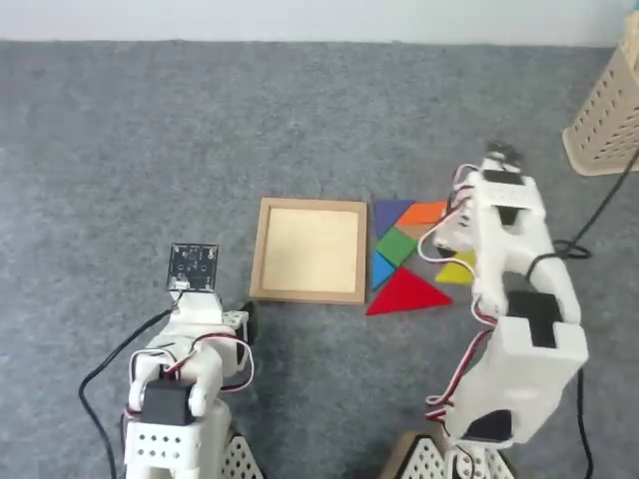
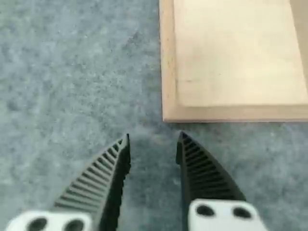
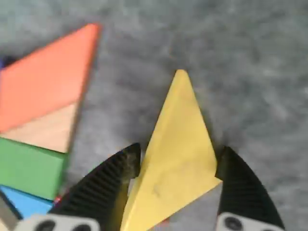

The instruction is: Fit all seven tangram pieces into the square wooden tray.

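Note:
The square wooden tray [image 1: 258,249] lies mid-table with nothing in it. To its right are the purple [image 1: 389,213], orange [image 1: 424,213], green [image 1: 396,245], blue [image 1: 380,269] and red [image 1: 404,291] pieces. My right arm [image 1: 509,239] hangs over this cluster. The right gripper [image 3: 180,149] is shut on the yellow triangle [image 3: 175,144], one finger on each side. Orange [image 3: 48,82], a plain wood piece [image 3: 48,132] and green [image 3: 29,166] lie beside it. My left gripper [image 2: 154,138] is open over carpet, just off the tray's corner [image 2: 168,96].
Grey carpet covers the table. A perforated beige basket [image 1: 609,110] stands at the far right. The left arm's base [image 1: 175,419] and the right arm's base [image 1: 509,389] sit along the near edge, with cables trailing beside them.

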Tool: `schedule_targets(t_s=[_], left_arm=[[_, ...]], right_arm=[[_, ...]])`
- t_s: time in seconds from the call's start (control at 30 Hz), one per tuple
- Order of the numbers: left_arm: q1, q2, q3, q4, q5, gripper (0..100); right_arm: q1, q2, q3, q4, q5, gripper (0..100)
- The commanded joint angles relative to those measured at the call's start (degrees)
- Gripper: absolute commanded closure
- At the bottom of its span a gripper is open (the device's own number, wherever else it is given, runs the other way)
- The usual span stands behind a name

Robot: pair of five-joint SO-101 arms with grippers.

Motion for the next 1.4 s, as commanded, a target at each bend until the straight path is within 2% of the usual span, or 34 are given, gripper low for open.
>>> schedule_targets(t_s=[0.0,0.13,0.43,0.53,0.7,0.77,0.97,1.07,1.23,1.37], left_arm=[[-0.3,-1.1,-0.1,-0.4,0.4,85],[-0.3,-1.1,-0.1,-0.4,0.4,85],[-0.3,-1.1,-0.1,-0.4,0.4,85],[-0.3,-1.1,-0.1,-0.4,0.4,85],[-0.3,-1.1,-0.1,-0.4,0.4,85],[-0.3,-1.1,-0.1,-0.4,0.4,85],[-0.3,-1.1,-0.1,-0.4,0.4,85],[-0.3,-1.1,-0.1,-0.4,0.4,85],[-0.3,-1.1,-0.1,-0.4,0.4,85],[-0.3,-1.1,-0.1,-0.4,0.4,85]], right_arm=[[6.4,-3.4,-1.6,1.9,4.5,74.6],[9.9,-7.8,-1.6,2.5,4.7,74.6],[5.7,-14.1,-1.4,7.3,4.2,74.6],[5.8,-14.3,-1.0,9.2,1.4,74.2],[4.8,-15.5,2.5,8.2,0.6,64.2],[4.4,-16.0,3.8,6.8,0.4,64.1],[7.6,-16.6,8.9,0.2,-5.3,64.3],[9.2,-17.7,10.3,0.5,-8.6,64.3],[5.4,-23.4,10.4,7.3,-16.7,64.3],[1.9,-25.1,10.9,7.8,-17.4,64.4]])
